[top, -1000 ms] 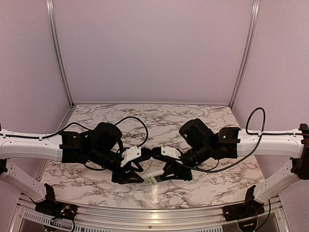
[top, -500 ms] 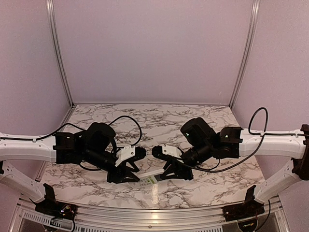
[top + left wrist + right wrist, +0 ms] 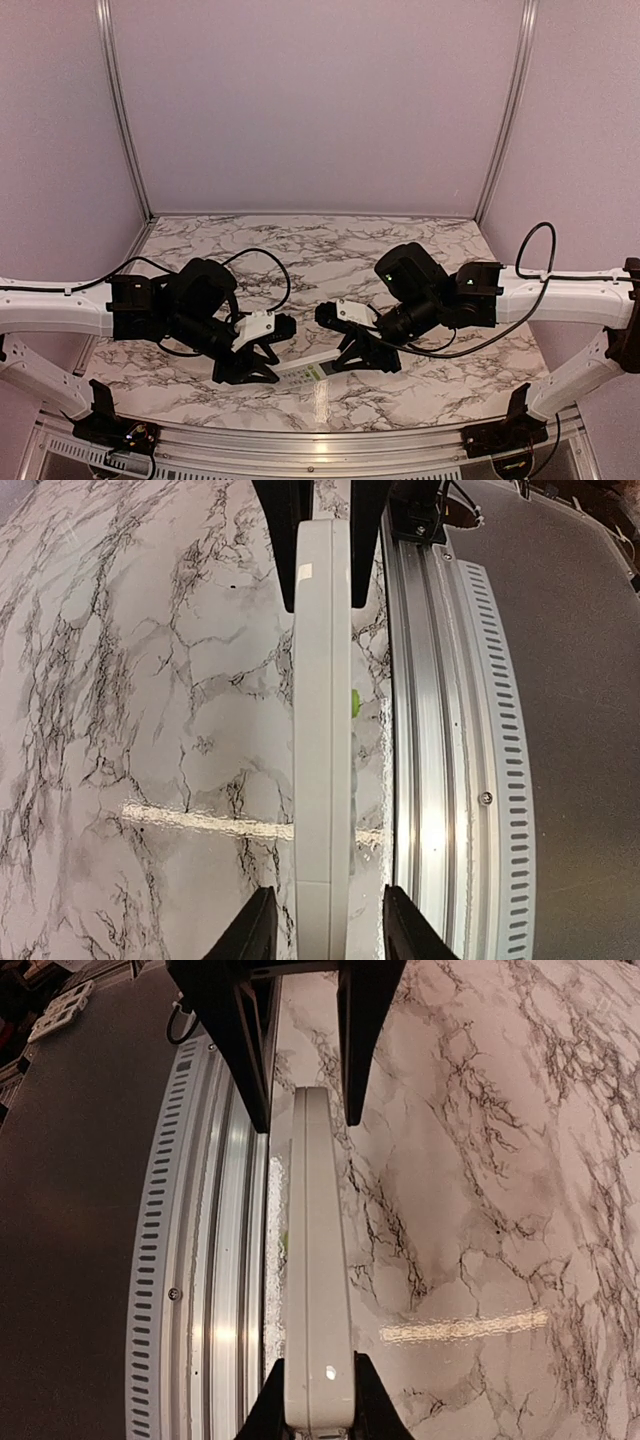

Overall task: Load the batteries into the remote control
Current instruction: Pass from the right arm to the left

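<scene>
The white remote control (image 3: 305, 360) is held edge-on well above the table, near its front edge. My right gripper (image 3: 350, 355) is shut on its right end; in the right wrist view the gripper (image 3: 320, 1362) pinches the remote (image 3: 318, 1250) on both sides. My left gripper (image 3: 262, 362) is open around the left end. In the left wrist view its gripper (image 3: 328, 895) straddles the remote (image 3: 322, 710) with a gap on each side. The batteries are not in view.
The marble table (image 3: 330, 250) ends at a metal rail (image 3: 440, 740) close beside the remote. A small green mark (image 3: 353, 702) shows under the remote. Purple walls enclose the back and sides. Black cables loop above both wrists.
My left gripper has drawn back to the left along the remote, and the gap to my right gripper has widened. The right gripper and the remote have stayed almost still.
</scene>
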`<state>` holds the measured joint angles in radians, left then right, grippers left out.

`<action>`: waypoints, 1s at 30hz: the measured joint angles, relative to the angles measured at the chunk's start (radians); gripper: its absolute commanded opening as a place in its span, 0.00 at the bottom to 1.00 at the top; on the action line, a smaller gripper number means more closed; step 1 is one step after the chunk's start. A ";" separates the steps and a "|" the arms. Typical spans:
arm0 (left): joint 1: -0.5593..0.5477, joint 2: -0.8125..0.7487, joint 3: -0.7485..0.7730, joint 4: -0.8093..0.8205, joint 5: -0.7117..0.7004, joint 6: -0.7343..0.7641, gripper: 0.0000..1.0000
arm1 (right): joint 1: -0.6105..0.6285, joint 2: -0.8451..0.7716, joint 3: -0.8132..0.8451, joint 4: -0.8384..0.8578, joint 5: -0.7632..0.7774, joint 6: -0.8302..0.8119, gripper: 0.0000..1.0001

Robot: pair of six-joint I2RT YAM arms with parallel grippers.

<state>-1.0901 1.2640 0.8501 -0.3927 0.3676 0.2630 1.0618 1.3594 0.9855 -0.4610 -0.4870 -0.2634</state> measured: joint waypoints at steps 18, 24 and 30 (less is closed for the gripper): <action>0.000 0.044 -0.001 -0.011 0.002 0.011 0.13 | 0.000 0.000 0.000 -0.004 -0.009 -0.014 0.08; 0.007 0.044 -0.010 0.005 0.020 -0.031 0.05 | 0.000 -0.013 0.000 0.008 -0.009 -0.011 0.63; 0.084 0.042 -0.102 0.114 0.072 -0.155 0.00 | -0.037 -0.103 -0.001 0.060 0.003 0.026 0.96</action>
<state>-1.0065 1.3064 0.7483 -0.2790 0.4393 0.1078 1.0252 1.2568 0.9844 -0.4011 -0.4835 -0.2379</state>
